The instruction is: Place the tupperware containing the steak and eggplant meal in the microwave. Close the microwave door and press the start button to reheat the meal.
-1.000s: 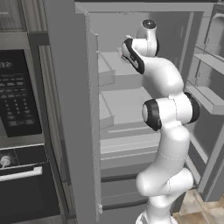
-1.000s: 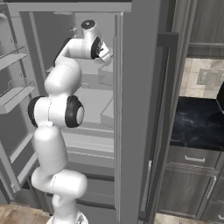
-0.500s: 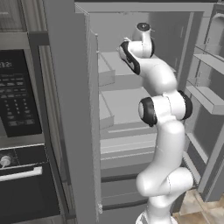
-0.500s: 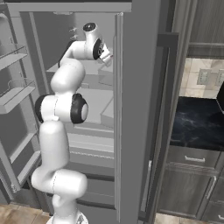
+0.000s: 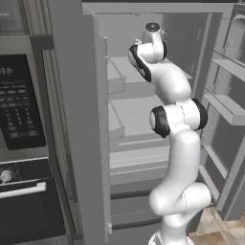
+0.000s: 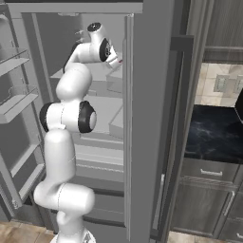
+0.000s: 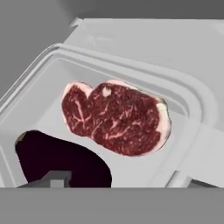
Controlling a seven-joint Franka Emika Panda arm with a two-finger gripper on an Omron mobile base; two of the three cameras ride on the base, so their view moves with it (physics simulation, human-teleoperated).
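The arm was seen reaching into the open fridge [image 5: 143, 110], its hand at the upper shelf [image 6: 102, 71]. In the hand view the tupperware [image 7: 183, 94] was found close beneath the camera, resting on that pale shelf, with the red marbled steak [image 7: 116, 118] lying flat inside and a dark lump (presumably the eggplant [image 7: 61, 162]) beside it. The claw [image 7: 122, 183] was lowered over the tub's near rim; whether it was apart or clamped could not be told. The microwave [image 5: 19, 105] was seen at far left.
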